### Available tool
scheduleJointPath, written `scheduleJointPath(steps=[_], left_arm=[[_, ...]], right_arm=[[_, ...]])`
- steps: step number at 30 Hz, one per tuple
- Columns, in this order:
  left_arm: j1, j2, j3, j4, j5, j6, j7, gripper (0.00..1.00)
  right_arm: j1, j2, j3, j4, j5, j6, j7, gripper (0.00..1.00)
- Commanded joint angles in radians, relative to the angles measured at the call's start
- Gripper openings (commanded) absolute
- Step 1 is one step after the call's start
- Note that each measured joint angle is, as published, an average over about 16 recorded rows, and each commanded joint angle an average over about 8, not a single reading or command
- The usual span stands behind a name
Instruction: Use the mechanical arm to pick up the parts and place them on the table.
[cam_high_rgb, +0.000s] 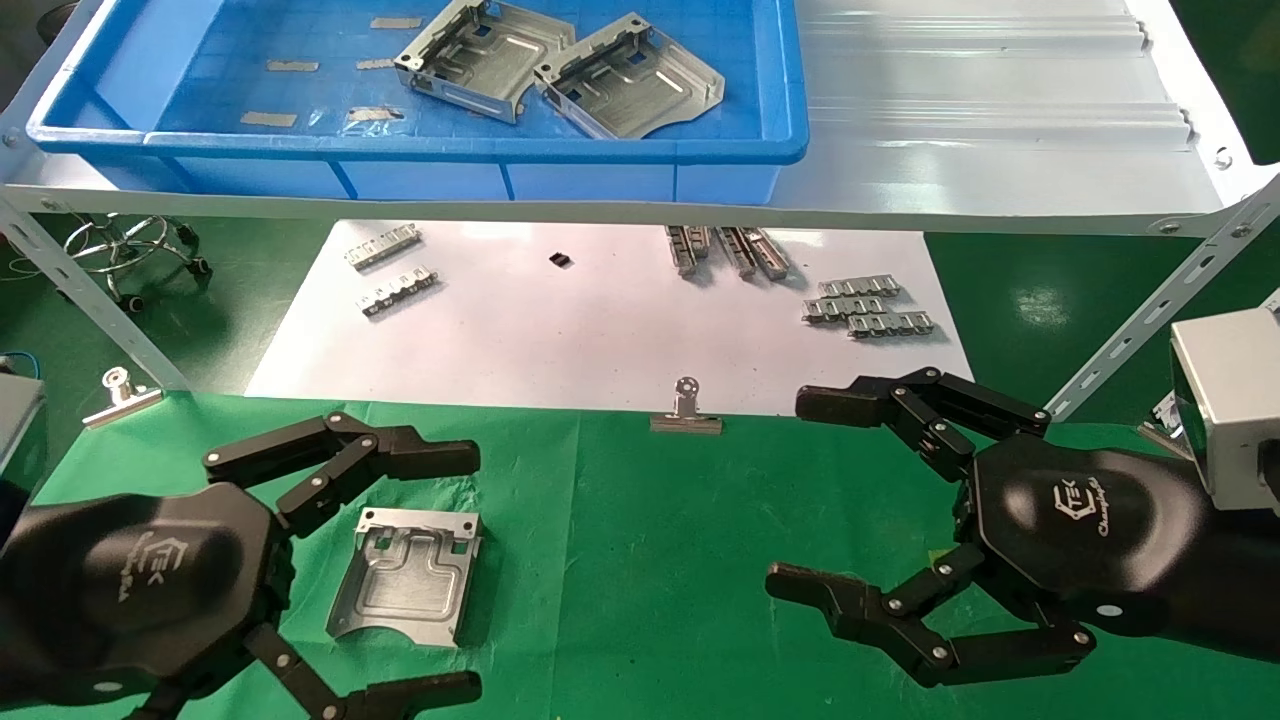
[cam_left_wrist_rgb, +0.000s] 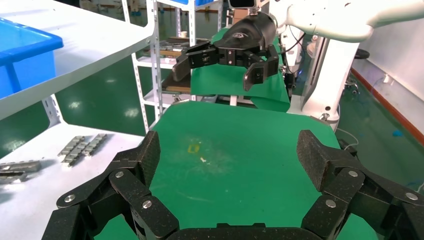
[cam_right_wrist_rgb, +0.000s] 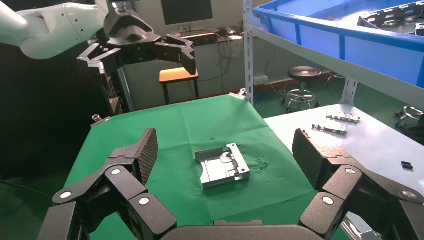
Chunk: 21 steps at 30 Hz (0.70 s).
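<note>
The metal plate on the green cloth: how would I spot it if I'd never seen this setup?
Find the table under green cloth, in front of the shelf carrying the blue bin. The plate lies flat beside the left gripper, which is open. Two similar plates sit in the bin; this one alone is on the cloth.

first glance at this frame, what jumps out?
Two glossy black hands, left gripper and right gripper, hang open above the green table. One silver part lies flat on the cloth beside the left gripper's fingers. Two more parts sit in the blue bin on the shelf beyond.
</note>
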Motion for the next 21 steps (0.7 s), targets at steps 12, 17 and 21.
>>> scheduleJointPath(steps=[12, 17, 21], left_arm=[[-0.011, 0.005, 0.009, 0.023, 0.007, 0.002, 0.013, 1.0], [-0.013, 0.006, 0.01, 0.028, 0.009, 0.002, 0.015, 1.0], [-0.014, 0.006, 0.011, 0.029, 0.01, 0.002, 0.016, 1.0]], right_arm=[[0.0, 0.0, 0.0, 0.0, 0.0, 0.0, 0.0, 1.0], [0.0, 0.0, 0.0, 0.0, 0.0, 0.0, 0.0, 1.0], [0.0, 0.0, 0.0, 0.0, 0.0, 0.0, 0.0, 1.0]])
